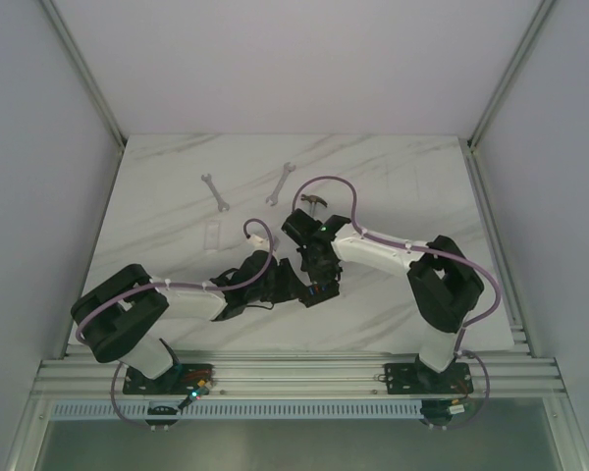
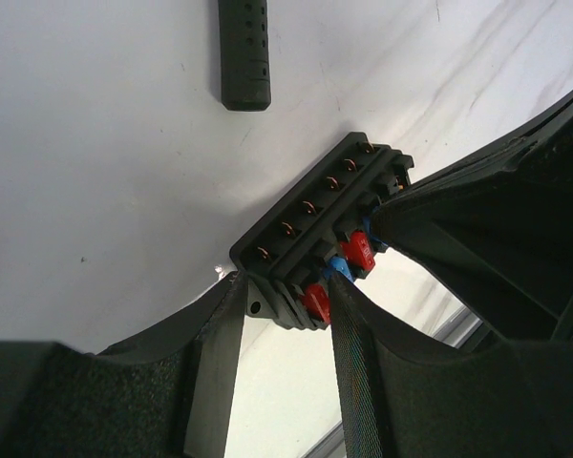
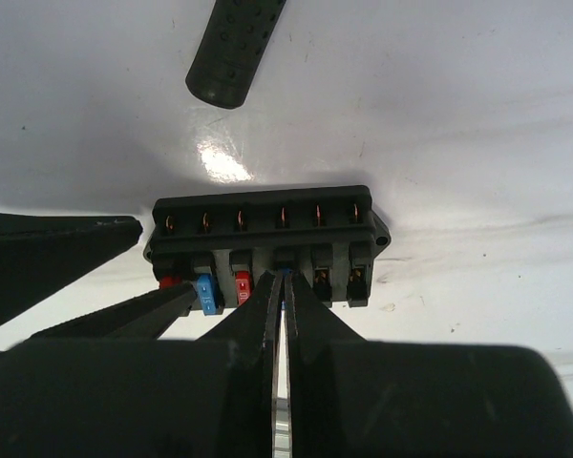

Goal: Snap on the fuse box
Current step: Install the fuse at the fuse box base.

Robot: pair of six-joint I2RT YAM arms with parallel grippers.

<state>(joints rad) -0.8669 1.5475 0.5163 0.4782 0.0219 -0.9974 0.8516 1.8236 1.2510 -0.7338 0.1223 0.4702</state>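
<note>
A small black rectangular plastic fuse box [image 3: 267, 224], with red and blue fuses on its face and a row of copper terminals along its far edge, lies on the white marble-patterned table [image 1: 412, 186]. It sits just on the near side of the butt of the black-handled hammer [image 2: 245, 52], not touching it. The hammer's dimpled grip points toward the box.

The left gripper [image 2: 288, 284] stands partway spread and is closed on one end of the box. One finger [image 2: 215, 348] lies against the end that carries the mounting tab. The other crosses the fuse face beside a blue fuse, and a red fuse shows between the two.

The right gripper [image 3: 282, 286] has its fingers pressed together. Its tips rest on the fuse face at a slot next to a red fuse, on the side of the box away from the hammer.

In the overhead view, two silver open-ended wrenches [image 1: 213, 191] [image 1: 280, 183] lie left of the hammer's head. A small clear rectangular piece [image 1: 213, 234] lies farther left of the hammer, nearer the arms than the wrenches.
</note>
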